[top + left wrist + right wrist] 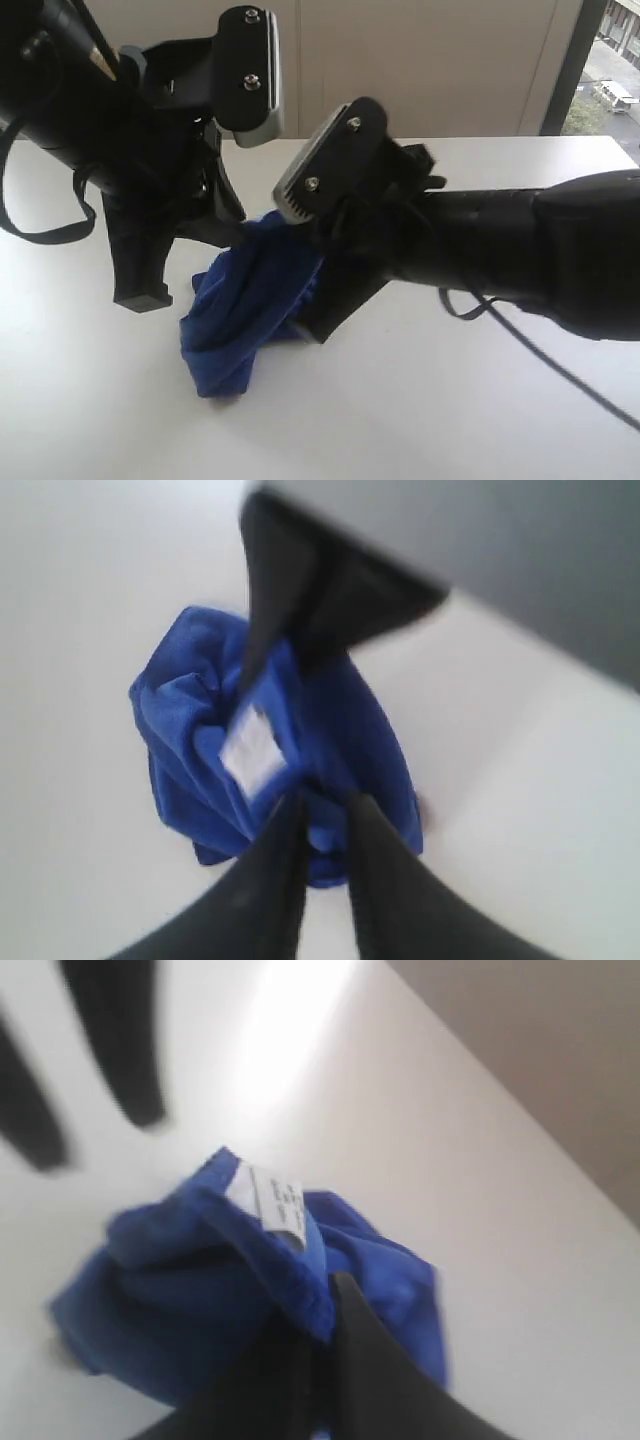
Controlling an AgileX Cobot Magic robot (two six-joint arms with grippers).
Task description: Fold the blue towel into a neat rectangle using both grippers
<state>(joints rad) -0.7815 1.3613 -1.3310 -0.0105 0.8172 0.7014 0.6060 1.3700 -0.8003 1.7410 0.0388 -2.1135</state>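
Right gripper is being held closed, its black fingers pressed together on a fold of the deep royal-blue terry towel.

Towel position: it is being held up as a crumpled bunch above the white tabletop, hanging beneath both grippers. The two sets of fingertips are being held close together over that bunch. A small white label is being shown uppermost, just beyond the right gripper's tips and just ahead of the left gripper's. No flat edge or free corner is being presented, so folding is being judged as hardly begun.

Risks being noted:
- Several layers may be getting caught in the right pinch, since the cloth is wadded. The lift would then be raising a lump rather than a single edge.
- Cloth may be slipping free on the left side, where the fingers are parted. The towel would then be hanging from one point and twisting.
- Fingers of both arms are being worked very near each other, so contact between them is being judged possible if either is driven inward.

Hands in detail:
- The left gripper is being held slightly apart, with only a narrow gap. Blue cloth is being seen inside that gap, but whether any of it is being gripped cannot be told.
- On the right gripper no gap is being seen between the fingers, and the towel fold is being clamped at the tips.
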